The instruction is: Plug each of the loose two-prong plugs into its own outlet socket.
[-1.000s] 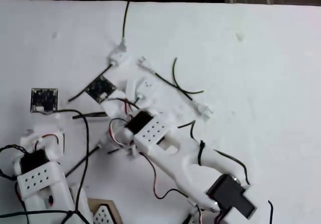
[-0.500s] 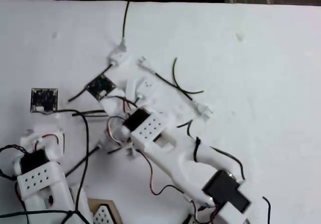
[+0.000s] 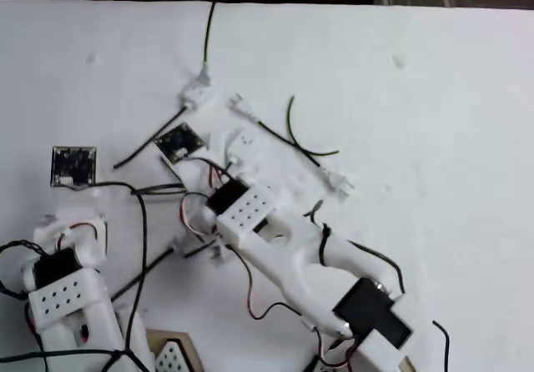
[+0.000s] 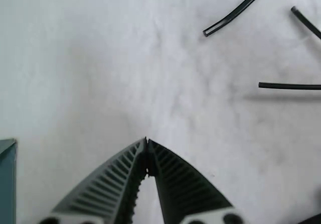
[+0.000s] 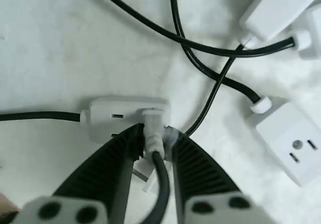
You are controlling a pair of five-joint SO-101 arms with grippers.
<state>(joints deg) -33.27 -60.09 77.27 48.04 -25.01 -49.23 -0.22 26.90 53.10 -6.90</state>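
We find the right gripper (image 5: 153, 136) clamped on a white two-prong plug (image 5: 150, 117) that sits against an outlet socket (image 5: 118, 116) (black cord (image 5: 160, 194) trailing). The left gripper (image 4: 146, 153) is closed and empty, over the desk (image 4: 100, 58).

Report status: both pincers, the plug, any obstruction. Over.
Left pincer shut, empty. Right pincer shut on white plug, plug at socket block, seating unclear. Black cords crossing just beyond.

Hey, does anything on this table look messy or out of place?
Yes. Black cords cross in a tangle beside an empty socket, and one loose plug lies on the table. The right gripper holds a second plug.
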